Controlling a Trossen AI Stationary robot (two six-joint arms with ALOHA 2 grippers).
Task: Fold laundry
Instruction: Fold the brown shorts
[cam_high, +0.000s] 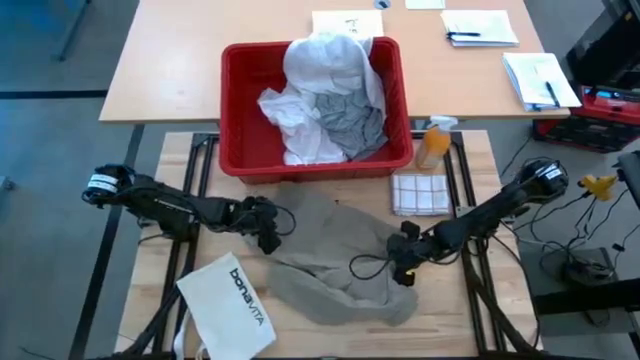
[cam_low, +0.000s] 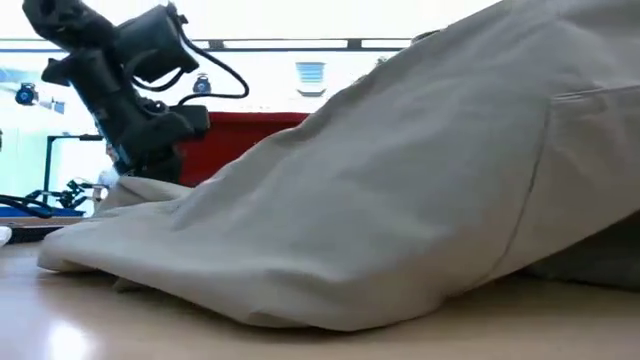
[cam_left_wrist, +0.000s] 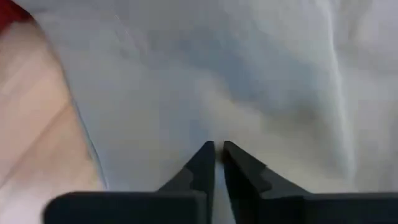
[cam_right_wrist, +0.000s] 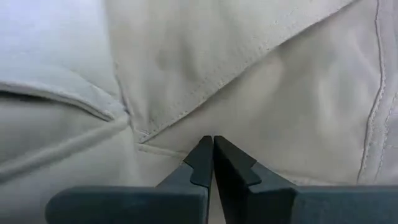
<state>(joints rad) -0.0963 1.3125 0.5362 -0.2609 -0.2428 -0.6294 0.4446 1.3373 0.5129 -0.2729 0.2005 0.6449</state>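
- Khaki-tan garment (cam_high: 335, 255) lies rumpled on the wooden table (cam_high: 175, 180), just in front of the red bin (cam_high: 240, 110), spreading from the bin's front wall toward the table's near edge.
- Grey T-shirt (cam_high: 350, 120) and white shirt (cam_high: 325, 60) are both inside the red bin, heaped loosely, the white one on top and toward the back wall.
- Left gripper (cam_high: 268, 235) sits at the khaki piece's edge, on the bin's front-left side; in the left wrist view its fingers (cam_left_wrist: 202, 165) are pressed nearly together with fabric at the tips; can't tell if cloth is pinched.
- Right gripper (cam_high: 398, 262) is on the khaki piece, front-right of the bin; fingers (cam_right_wrist: 202, 158) pressed together at a seam fold, tips against cloth.
- White "bonavita" bag (cam_high: 228, 305) lies flat, well in front of the bin's left corner, beside the khaki piece.
- Checked cloth (cam_high: 420, 192) and orange spray bottle (cam_high: 433, 142) sit by the bin's front-right corner.
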